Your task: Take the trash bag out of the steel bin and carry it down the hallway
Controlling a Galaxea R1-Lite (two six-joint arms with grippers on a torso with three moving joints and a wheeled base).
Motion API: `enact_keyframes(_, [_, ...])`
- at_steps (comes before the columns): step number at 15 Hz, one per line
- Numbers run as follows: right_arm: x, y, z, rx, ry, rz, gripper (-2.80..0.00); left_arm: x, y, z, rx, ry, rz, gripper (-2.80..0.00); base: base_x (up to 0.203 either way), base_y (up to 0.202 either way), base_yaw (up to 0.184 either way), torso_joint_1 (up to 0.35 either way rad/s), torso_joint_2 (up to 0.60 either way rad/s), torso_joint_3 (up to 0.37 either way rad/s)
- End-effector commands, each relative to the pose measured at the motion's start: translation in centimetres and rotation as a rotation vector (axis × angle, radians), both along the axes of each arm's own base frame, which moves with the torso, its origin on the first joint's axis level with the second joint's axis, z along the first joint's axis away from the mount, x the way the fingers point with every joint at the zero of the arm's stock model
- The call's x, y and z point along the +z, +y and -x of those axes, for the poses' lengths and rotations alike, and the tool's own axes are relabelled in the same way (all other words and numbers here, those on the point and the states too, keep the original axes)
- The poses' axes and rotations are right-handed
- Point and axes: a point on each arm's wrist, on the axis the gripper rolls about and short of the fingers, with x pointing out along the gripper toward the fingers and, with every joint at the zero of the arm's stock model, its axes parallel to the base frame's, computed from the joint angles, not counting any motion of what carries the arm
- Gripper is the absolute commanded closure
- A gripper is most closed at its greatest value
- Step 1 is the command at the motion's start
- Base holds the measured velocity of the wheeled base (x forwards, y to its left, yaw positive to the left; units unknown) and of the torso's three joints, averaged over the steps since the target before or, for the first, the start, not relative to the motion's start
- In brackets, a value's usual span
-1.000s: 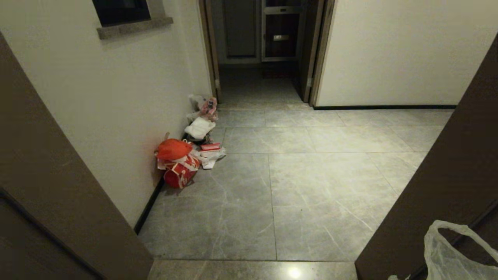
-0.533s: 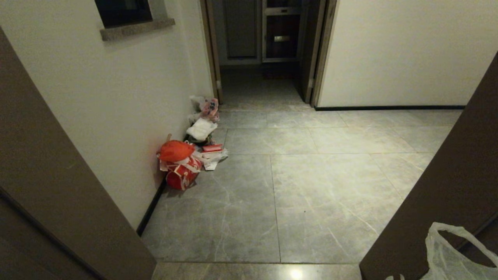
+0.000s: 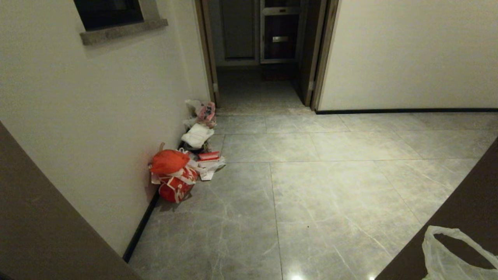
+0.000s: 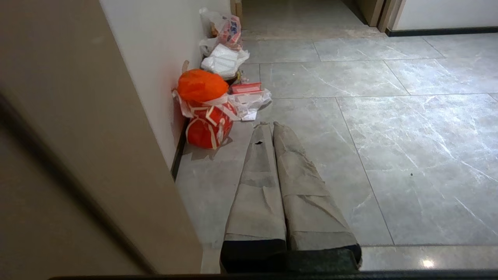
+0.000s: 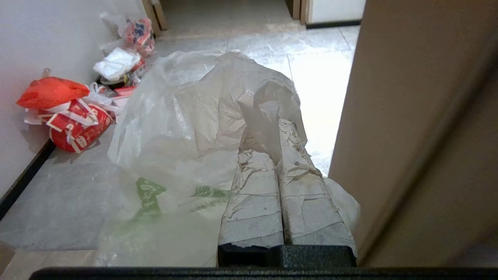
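Observation:
The trash bag [image 3: 447, 254], thin whitish plastic with green printing, shows at the lower right corner of the head view. In the right wrist view the trash bag [image 5: 183, 124] hangs in front of and beside my right gripper [image 5: 271, 134], whose taped fingers [image 5: 253, 202] are shut on a fold of it. My left gripper [image 4: 269, 124] is shut with nothing in it, held over the hallway floor [image 4: 389, 136]. The hallway [image 3: 311, 186] of grey marbled tiles lies ahead. The steel bin is out of view.
A red-orange bag [image 3: 173, 177] and a heap of white litter [image 3: 198, 134] lie along the left wall. Brown door frames stand close at the left [image 3: 46, 225] and right [image 3: 470, 190]. A dark open doorway [image 3: 260, 70] is at the far end.
The whole view has shifted forward through the doorway: both door frames have slid outward and more floor shows. The trash bag stays at the lower right; the arms have moved forward with the view.

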Motion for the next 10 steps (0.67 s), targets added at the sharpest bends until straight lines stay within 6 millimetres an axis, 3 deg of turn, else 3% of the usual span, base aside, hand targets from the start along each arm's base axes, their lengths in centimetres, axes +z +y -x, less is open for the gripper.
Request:
enact_keyframes(1, [0.02, 0.00, 0.00, 0.000, -0.001, 0.000, 0.00, 0.01, 0.00, -0.01, 0.001, 0.001, 0.001, 0.00, 0.171, 0.000, -0.001, -0.002, 0.00, 0.002])
enact_keyframes(10, [0.02, 0.00, 0.00, 0.000, -0.002, -0.002, 0.00, -0.01, 0.00, -0.02, 0.001, 0.002, 0.002, 0.00, 0.181, 0.000, -0.003, 0.003, 0.00, 0.002])
